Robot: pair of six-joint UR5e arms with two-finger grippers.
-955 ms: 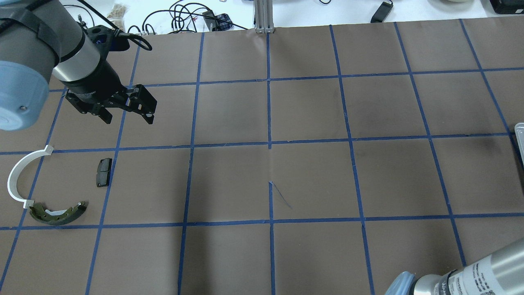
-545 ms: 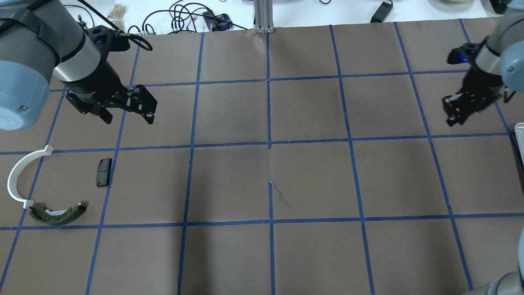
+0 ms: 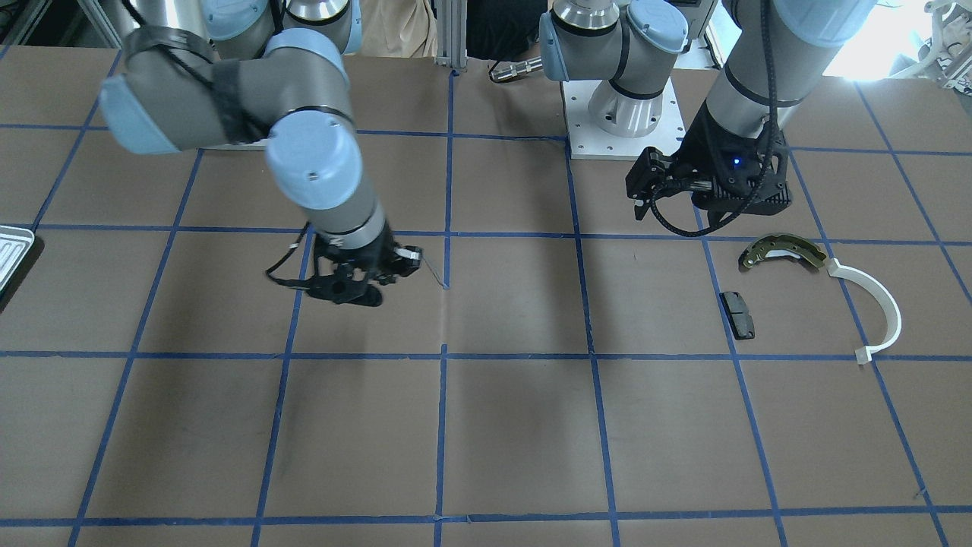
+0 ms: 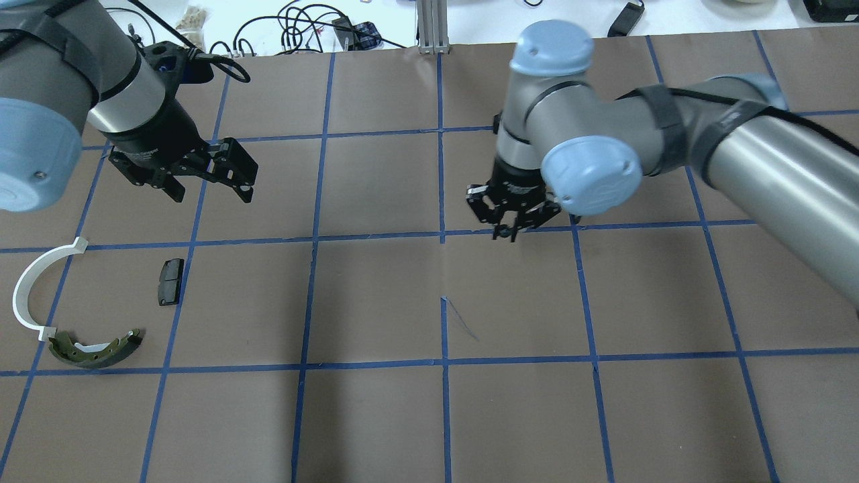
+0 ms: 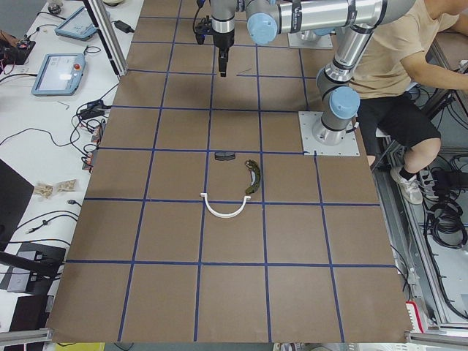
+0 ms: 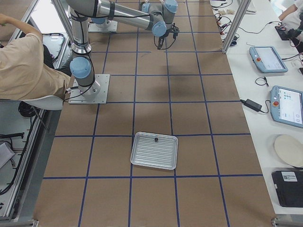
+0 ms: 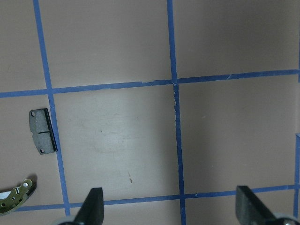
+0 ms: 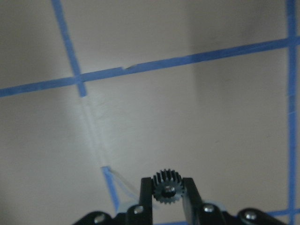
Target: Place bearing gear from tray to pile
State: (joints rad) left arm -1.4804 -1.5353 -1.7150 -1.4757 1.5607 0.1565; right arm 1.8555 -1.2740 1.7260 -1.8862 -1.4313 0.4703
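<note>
My right gripper (image 4: 508,231) is shut on a small dark toothed bearing gear (image 8: 167,188) and holds it above the middle of the table. The pile lies at the table's left: a brass-and-grey brake shoe (image 4: 94,349), a thin white arc (image 4: 28,290) and a small dark pad (image 4: 170,282). My left gripper (image 4: 211,193) hangs open and empty above and behind the pile. The left wrist view shows the pad (image 7: 42,138) and the tip of the shoe (image 7: 15,198). The silver ridged tray (image 6: 154,150) sits far to the right, with a small dark part on it.
The table is brown paper with a blue tape grid. A corner of the tray (image 3: 11,251) shows at the front-facing view's left edge. Cables and tablets lie beyond the far edge. A seated person (image 5: 395,66) is beside the robot base.
My right arm has swept in from the right edge to the middle of the table. My left arm and the pile have not moved.
</note>
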